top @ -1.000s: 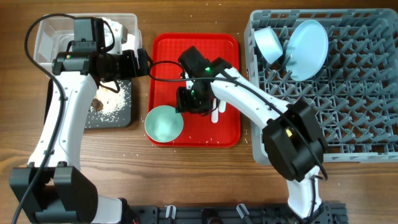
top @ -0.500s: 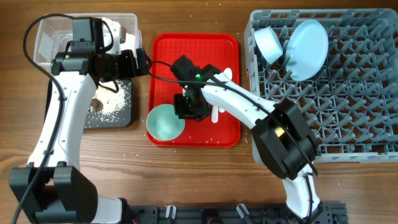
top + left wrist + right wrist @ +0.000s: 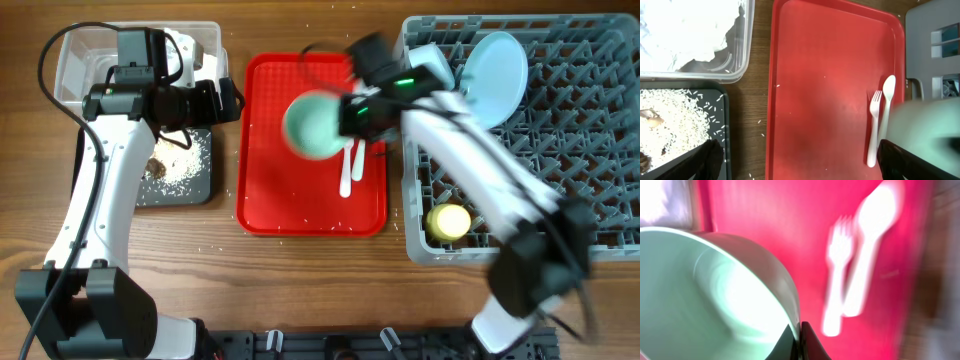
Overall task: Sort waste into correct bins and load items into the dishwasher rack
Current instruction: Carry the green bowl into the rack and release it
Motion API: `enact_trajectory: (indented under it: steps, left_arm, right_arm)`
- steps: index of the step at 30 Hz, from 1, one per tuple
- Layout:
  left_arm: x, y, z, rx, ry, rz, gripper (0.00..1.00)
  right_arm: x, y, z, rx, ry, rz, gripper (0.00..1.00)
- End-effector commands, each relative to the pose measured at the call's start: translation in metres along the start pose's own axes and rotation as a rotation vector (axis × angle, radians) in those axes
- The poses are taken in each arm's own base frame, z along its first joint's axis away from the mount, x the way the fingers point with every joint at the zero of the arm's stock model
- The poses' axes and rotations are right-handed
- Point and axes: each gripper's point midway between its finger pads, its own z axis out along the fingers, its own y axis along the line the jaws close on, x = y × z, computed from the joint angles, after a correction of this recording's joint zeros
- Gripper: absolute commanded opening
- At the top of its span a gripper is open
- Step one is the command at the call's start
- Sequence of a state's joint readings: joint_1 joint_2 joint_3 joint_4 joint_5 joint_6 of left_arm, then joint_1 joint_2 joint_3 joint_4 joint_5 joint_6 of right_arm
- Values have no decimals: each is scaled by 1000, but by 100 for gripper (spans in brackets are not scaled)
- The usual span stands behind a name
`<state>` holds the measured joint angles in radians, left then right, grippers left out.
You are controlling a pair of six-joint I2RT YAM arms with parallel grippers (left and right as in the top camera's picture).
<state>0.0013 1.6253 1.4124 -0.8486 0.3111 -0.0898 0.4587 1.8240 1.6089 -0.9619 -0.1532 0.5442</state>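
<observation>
My right gripper (image 3: pixel 345 115) is shut on the rim of a pale blue-green bowl (image 3: pixel 314 124) and holds it above the red tray (image 3: pixel 270 200); the pinch (image 3: pixel 800 337) on the bowl (image 3: pixel 715 290) is blurred. A white fork (image 3: pixel 837 280) and spoon (image 3: pixel 870 245) lie on the tray. The grey rack (image 3: pixel 560 190) holds the other bowl (image 3: pixel 432 68), the blue plate (image 3: pixel 497 65) and the yellow cup (image 3: pixel 448 220). My left gripper (image 3: pixel 805 167) is open and empty over the tray's left edge. The wrapper is out of view.
The clear tub (image 3: pixel 742 55) holds crumpled white paper (image 3: pixel 685 25). The black tray (image 3: pixel 722 105) in front of it holds rice grains (image 3: pixel 680 115) and brown scraps (image 3: pixel 650 116). Loose grains dot the wood between the bins and the red tray (image 3: pixel 830 75).
My right gripper lifted the bowl from the tray's front left and swung it up and right toward the rack. The arm's move uncovered the yellow cup. The left arm has not moved.
</observation>
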Motion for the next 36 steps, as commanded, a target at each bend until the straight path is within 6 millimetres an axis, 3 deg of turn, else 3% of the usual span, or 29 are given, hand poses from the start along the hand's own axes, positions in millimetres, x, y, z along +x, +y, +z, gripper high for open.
enact_trajectory:
  steps: [1, 4, 5, 8, 12, 25, 32, 36]
  left_arm:
    - [-3, -1, -6, 3, -18, 8, 100]
    - [-3, -1, -6, 3, -18, 8, 100]
    - [-3, -1, -6, 3, -18, 8, 100]
    - [-3, -1, -6, 3, -18, 8, 100]
    - [-3, -1, -6, 3, -18, 8, 100]
    - [-3, -1, -6, 3, -18, 8, 100]
    - [-3, -1, -6, 3, -18, 8, 100]
    - [-3, -1, -6, 3, -18, 8, 100]
  right_arm:
    - [-32, -57, -91, 245, -287, 4, 5]
    - [-29, -116, -158, 576, -441, 38, 4]
    - [-25, -129, -169, 657, -453, 41, 4]
    - [-12, -161, -193, 886, -466, 87, 4]
    - [-12, -182, -207, 1148, -398, -63, 4]
    - [-66, -185, -140, 1443, -97, -548, 4]
    - [-63, -187, -92, 1407, 19, -634, 4]
    - [-58, -186, -84, 1377, 47, -648, 4]
